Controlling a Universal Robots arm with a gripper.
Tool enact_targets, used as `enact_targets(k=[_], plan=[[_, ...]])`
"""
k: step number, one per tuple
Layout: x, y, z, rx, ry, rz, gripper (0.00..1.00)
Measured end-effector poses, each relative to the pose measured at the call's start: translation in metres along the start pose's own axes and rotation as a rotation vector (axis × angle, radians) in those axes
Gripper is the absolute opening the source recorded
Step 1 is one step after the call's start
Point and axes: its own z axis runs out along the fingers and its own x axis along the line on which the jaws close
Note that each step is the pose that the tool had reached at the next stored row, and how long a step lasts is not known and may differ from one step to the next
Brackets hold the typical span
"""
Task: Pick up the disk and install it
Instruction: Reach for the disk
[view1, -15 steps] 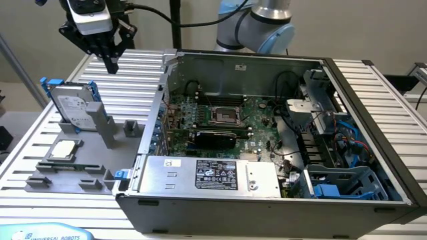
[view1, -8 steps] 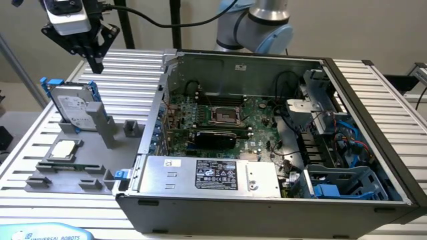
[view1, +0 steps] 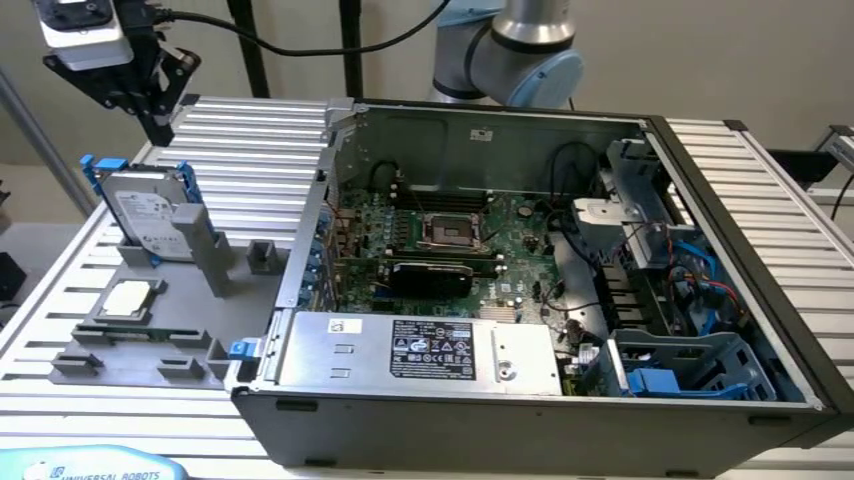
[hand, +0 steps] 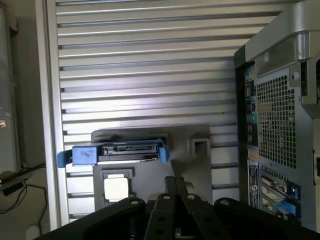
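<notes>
In the exterior view, the gripper (view1: 158, 118) is hanging in the air at the upper part of the exterior view's left, over the slatted metal table (view1: 254, 150) and higher than the disk (view1: 144, 215). The gripper is not touching the disk and is not holding anything. The disk is standing upright on its edge in a slot of the grey holder (view1: 200, 305), showing its white label, with the blue rails running along its sides. A small square chip (view1: 127, 298) is lying flat on the same holder, near the disk. The open computer case (view1: 534, 420) is sitting on the exterior view's right of the holder, and a silver box with a black label (view1: 427, 350) is lying inside it along the near wall. In the wrist view, the gripper (hand: 175, 186) is looking down at the holder (hand: 150, 175). Its two fingers (hand: 167, 202) are pressing against each other, fully closed, with nothing between them. The disk (hand: 125, 151) is showing its upper edge with the connector between the blue rails, apart from the fingertips. The chip (hand: 116, 187) is lying just beside it, and the perforated back of the case (hand: 275, 115) is standing near.
</notes>
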Motion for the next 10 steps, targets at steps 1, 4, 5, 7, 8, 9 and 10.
enact_targets(k=[1,4,5,7,8,9,10], plan=[[0.005,0.0002,0.0003,0.0,0.0004,0.0,0.11],[0.018,0.001,0.001,0.0001,0.0017,0.0,0.11],[0.022,0.0013,0.0012,0.0001,0.0021,0.0,0.11],[0.031,0.002,0.0016,0.0002,0.0031,0.0,0.11],[0.035,0.0024,0.0018,0.0002,0.0035,0.0,0.11],[0.039,0.0027,0.002,0.0002,0.0038,0.0,0.11],[0.043,0.0032,0.0021,0.0002,0.0041,0.0,0.11]])
